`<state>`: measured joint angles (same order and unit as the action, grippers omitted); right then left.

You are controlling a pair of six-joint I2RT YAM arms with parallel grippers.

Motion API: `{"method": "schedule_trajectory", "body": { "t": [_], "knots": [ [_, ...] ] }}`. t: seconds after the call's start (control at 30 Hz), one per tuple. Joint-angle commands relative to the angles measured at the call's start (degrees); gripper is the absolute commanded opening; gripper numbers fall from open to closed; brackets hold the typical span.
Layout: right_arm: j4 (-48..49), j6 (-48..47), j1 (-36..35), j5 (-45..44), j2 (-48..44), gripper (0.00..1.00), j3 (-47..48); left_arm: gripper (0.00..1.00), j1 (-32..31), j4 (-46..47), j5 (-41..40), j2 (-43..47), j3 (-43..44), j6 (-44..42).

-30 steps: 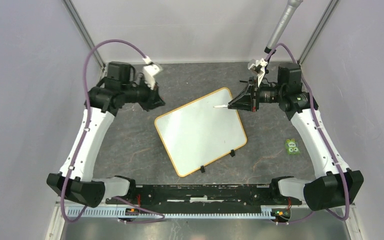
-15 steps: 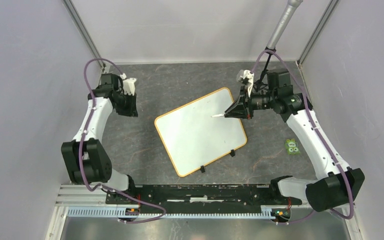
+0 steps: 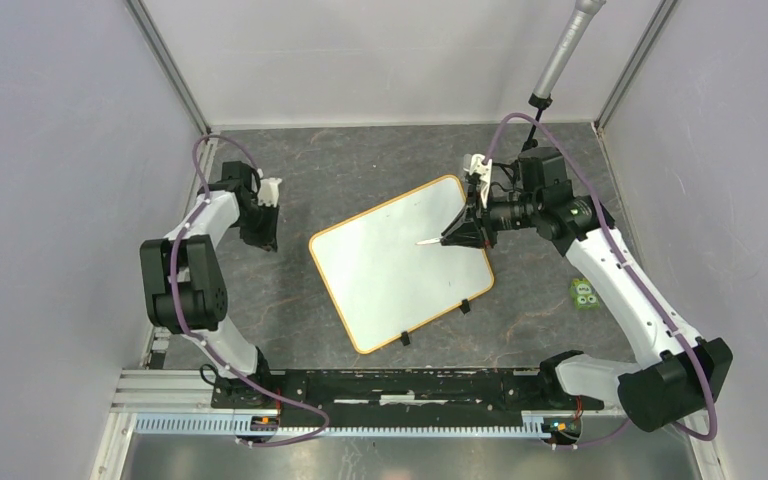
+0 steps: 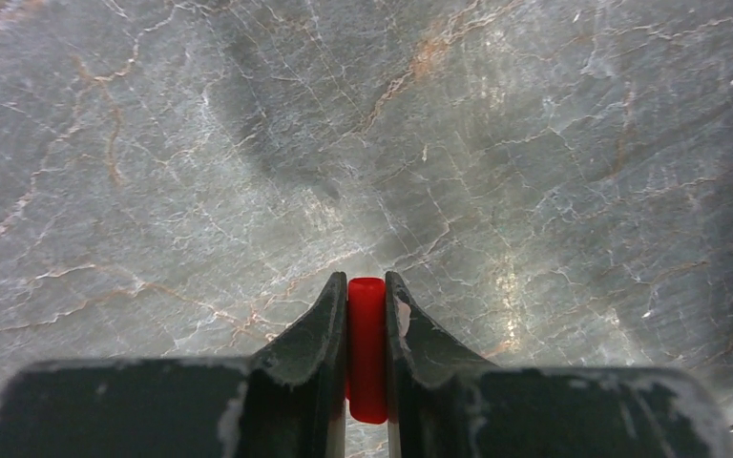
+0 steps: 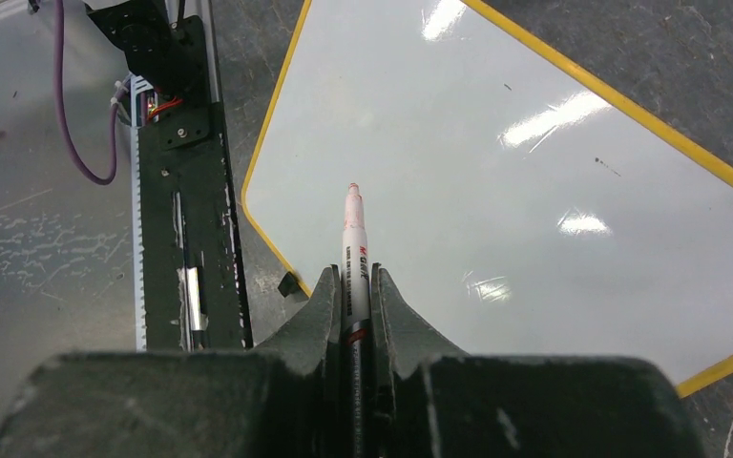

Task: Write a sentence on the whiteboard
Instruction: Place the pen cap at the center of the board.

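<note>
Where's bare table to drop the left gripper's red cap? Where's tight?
Free: table between the red cap in the left gripper and the whiteboard's left edge; far strip between whiteboard and back wall; near-left patch between whiteboard and base rail. Crowded: right of the whiteboard, with the right gripper, its marker and a green pack.

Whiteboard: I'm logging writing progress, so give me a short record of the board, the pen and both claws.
whiteboard: lies tilted on the table, surface blank
right claw: shut on the marker, uncapped tip over the board, not touching it
left claw: shut on a red cap, over table left of the board
progress: nothing written yet
</note>
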<state>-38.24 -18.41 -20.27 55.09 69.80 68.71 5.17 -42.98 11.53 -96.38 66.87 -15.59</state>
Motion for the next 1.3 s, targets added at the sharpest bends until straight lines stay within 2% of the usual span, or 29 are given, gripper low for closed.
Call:
{"method": "schedule_trajectory", "body": {
  "t": [0.0, 0.2, 0.4, 0.63, 1.03, 1.07, 1.17, 1.27],
  "knots": [
    [2.3, -0.5, -0.6, -0.5, -1.5, 0.0, -0.1, 0.12, -0.1, 2.6, 0.0, -2.1, -0.5, -2.9],
    [2.0, -1.2, -1.3, -0.1, -1.5, 0.0, -0.6, 0.22, -0.4, 2.4, 0.7, -4.3, -0.6, -3.4],
    [2.0, -2.4, -1.5, 0.0, -1.9, 0.0, -1.2, 0.25, -0.4, 1.9, 0.8, -6.2, -0.6, -3.3],
    [3.6, -1.0, -2.5, 0.3, -1.7, 0.0, -1.2, 0.38, -0.9, 1.0, 0.6, -7.0, -0.5, -3.8],
    [3.5, -1.2, -3.3, -0.3, -1.2, 0.0, -0.1, 0.4, -1.0, -0.2, 2.3, -4.7, 0.6, -3.3],
    [3.6, -1.4, -3.5, -0.5, -1.2, 0.0, 0.1, 0.42, -0.9, -0.4, 2.9, -3.0, 1.2, -3.2],
    [3.8, -1.8, -4.3, -1.6, -0.7, 0.0, 1.1, 0.63, -0.5, -2.3, 6.1, 2.7, 4.9, -2.0],
    [4.2, -2.2, -5.5, -3.9, -0.1, 0.0, 2.5, 0.73, 1.4, -4.5, 12.9, 8.0, 10.1, -0.1]
  ]
}}
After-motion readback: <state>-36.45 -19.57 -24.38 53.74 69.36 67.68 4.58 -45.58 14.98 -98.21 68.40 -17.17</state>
